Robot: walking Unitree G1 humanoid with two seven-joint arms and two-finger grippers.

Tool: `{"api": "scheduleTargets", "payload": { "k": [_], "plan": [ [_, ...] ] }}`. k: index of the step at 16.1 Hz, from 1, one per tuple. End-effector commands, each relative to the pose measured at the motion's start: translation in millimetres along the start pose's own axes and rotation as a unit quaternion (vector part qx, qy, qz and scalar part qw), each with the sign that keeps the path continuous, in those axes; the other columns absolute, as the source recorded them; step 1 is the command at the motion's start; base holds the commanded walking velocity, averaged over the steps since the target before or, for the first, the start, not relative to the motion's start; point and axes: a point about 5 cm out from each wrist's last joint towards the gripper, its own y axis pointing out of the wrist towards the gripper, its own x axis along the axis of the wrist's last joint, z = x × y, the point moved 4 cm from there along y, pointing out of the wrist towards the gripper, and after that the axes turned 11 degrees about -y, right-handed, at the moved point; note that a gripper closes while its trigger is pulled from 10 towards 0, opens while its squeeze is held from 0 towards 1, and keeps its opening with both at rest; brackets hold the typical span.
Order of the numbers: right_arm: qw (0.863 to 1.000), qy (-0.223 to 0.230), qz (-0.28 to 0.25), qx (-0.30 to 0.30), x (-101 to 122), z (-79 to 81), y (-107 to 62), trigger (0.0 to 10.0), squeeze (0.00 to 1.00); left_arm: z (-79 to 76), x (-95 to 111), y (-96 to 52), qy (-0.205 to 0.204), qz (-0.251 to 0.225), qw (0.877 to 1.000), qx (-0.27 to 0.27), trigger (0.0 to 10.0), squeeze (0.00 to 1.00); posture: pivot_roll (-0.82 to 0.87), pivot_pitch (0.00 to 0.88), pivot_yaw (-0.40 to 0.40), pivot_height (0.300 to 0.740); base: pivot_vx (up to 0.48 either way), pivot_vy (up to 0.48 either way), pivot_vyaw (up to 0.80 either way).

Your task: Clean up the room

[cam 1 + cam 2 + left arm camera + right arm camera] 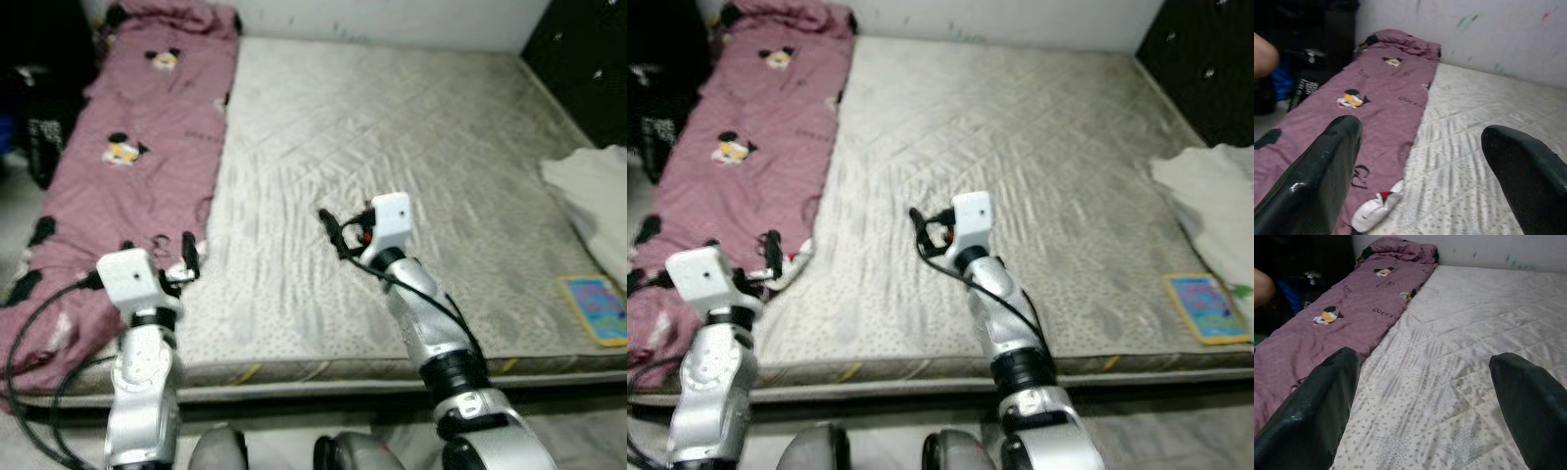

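- Blanket (137, 147): mauve, cartoon prints, stretched along the left side of the mattress (392, 147), running from 7 to 11 o'clock. Its near edge droops over the mattress side. I judge this the item to tidy first.
- Left gripper (176, 257): hangs over the blanket's right hem, near the front edge of the mattress. My fingers (1327, 166) are spread wide, nothing between them, not touching cloth. A white patch of the print lies just ahead of them.
- Doing the step well, as I judge it: lower the left gripper onto the hem at 12 o'clock of the fingers, pinch a good fold of cloth rather than a single layer, and avoid catching the mattress cover beneath.
- Right gripper (338, 233): over bare mattress near the middle, pointing toward 10 o'clock. Its fingers (1322, 401) are also wide apart, empty, clear of the surface.
- White cloth (593, 191) at 3 o'clock, on the right edge.
- Booklet (598, 308) at 4 o'clock, flat near the front right corner.
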Motion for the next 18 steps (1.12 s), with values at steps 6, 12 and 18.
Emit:
{"api": "scheduleTargets", "payload": {
  "k": [6,12,18],
  "plan": [
    [1.000,0.002,-0.001,-0.007,0.8,-3.3,0.8,10.0,0.00,-0.5,-2.9,0.2,0.001,0.010,1.000,-0.004,10.0,0.00,-0.03,0.087,-0.067,0.740,0.000,0.471,-0.33],
    [1.000,-0.002,-0.001,-0.004,1.3,-1.4,2.7,10.0,0.00,0.8,-2.4,1.5,-0.001,0.011,1.000,0.001,10.0,0.00,-0.02,0.082,-0.068,0.740,0.000,0.467,0.00],
    [1.000,0.000,-0.005,-0.003,2.9,-1.5,4.1,10.0,0.00,3.6,-2.1,1.8,0.003,0.010,1.000,0.010,10.0,0.00,-0.03,0.089,-0.070,0.740,0.000,0.465,0.00]
  ]
}}
